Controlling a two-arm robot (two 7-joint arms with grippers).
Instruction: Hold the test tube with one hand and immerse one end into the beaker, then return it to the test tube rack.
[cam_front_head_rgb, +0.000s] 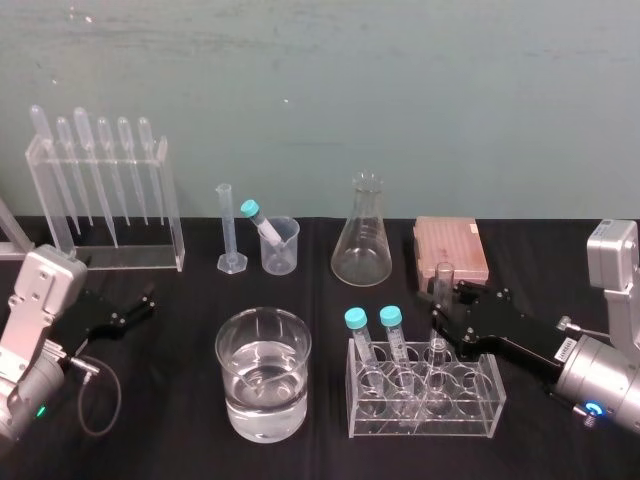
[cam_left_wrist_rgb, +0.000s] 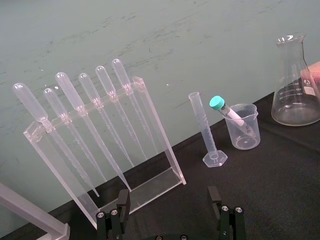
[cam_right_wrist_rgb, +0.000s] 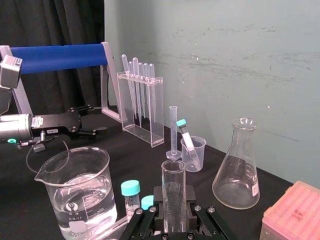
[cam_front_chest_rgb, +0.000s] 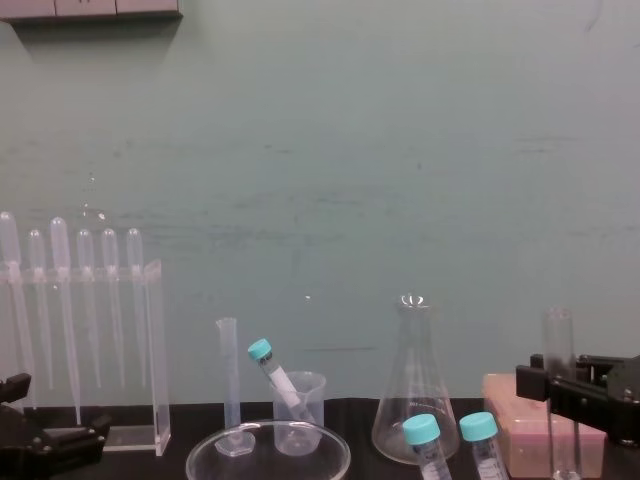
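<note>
Currently the right gripper (cam_front_head_rgb: 442, 312) is clenched around the upper part of the test tube (cam_front_head_rgb: 443, 282). The tube's lower end is held just above the clear rack (cam_front_head_rgb: 470, 415), just in front of the pink box (cam_front_head_rgb: 450, 245). To carry it well, I judge the tube should be kept high enough that its bottom clears the rack top. Any dip could make glass catch on acrylic and tip the rack or the two capped tubes (cam_front_head_rgb: 357, 335) beside it. Then it should go left to the beaker (cam_front_head_rgb: 228, 350), which stands near the rack and is about half full of clear liquid, and be lowered gently inside the rim. The flask (cam_front_head_rgb: 362, 240) behind looks empty, and the small plastic cup (cam_front_head_rgb: 283, 250) holds one leaning capped tube. The left gripper (cam_front_head_rgb: 148, 303) rests released on the left side of the table (cam_front_head_rgb: 170, 440).
</note>
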